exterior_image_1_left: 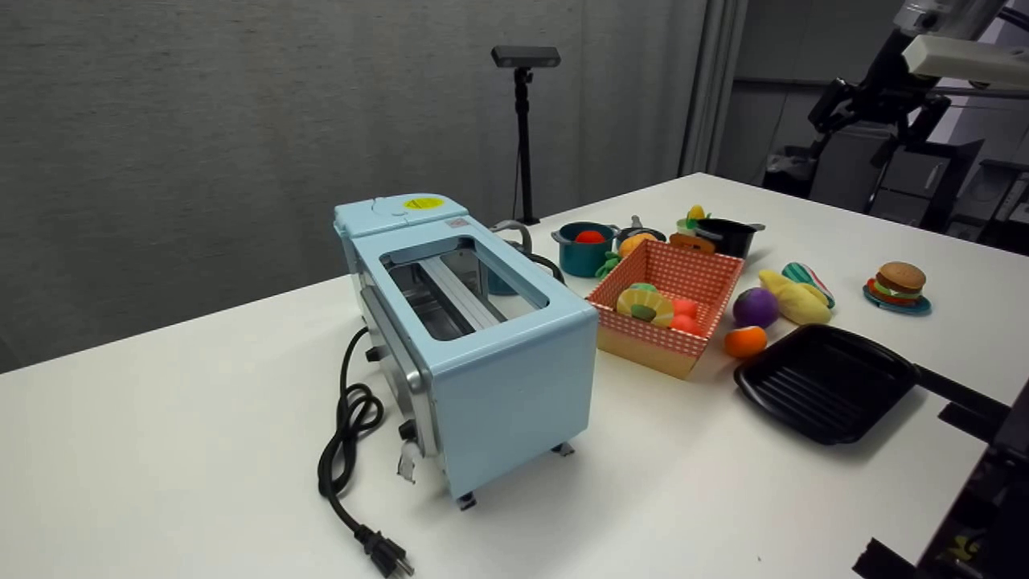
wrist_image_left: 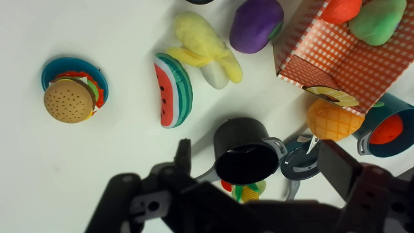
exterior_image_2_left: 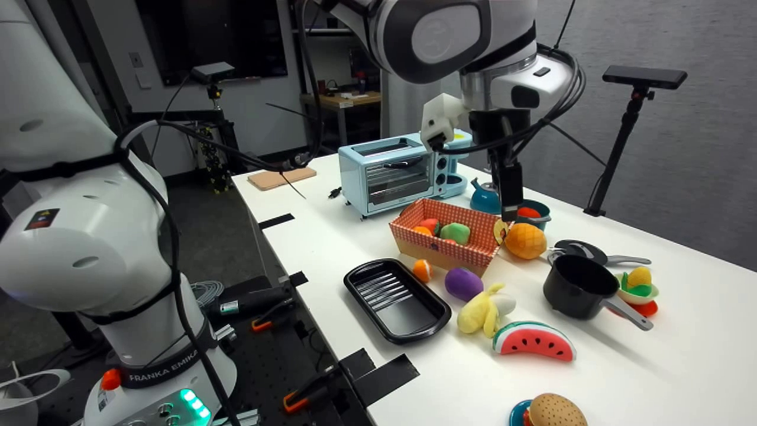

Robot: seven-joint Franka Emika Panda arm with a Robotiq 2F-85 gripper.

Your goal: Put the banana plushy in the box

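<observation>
- Closest in the wrist view, the robot's hand [wrist_image_left: 258, 158] hung above the white surface [wrist_image_left: 129, 32], released, its jaws spread wide.
- The banana plushy [wrist_image_left: 200, 38], yellow and pale-tipped, lay on that surface, outside the box [exterior_image_1_left: 691, 273].
- To one side of it I saw a watermelon wedge [wrist_image_left: 176, 94], just beside; to the other, a purple plush [wrist_image_left: 254, 26], which sat between banana plushy and box.
- Red toys [exterior_image_1_left: 686, 324] and a green toy [wrist_image_left: 376, 22] lay inside the checked box.
- In an exterior view, a black pan [exterior_image_2_left: 408, 313] stood near the banana plushy, a small orange toy [exterior_image_2_left: 422, 270] just beside the pan.
- Well apart, a burger toy [wrist_image_left: 68, 102] sat on a blue plate [wrist_image_left: 52, 67].
- A light-blue toaster [exterior_image_1_left: 514, 402] stood across the box from the banana plushy.
</observation>
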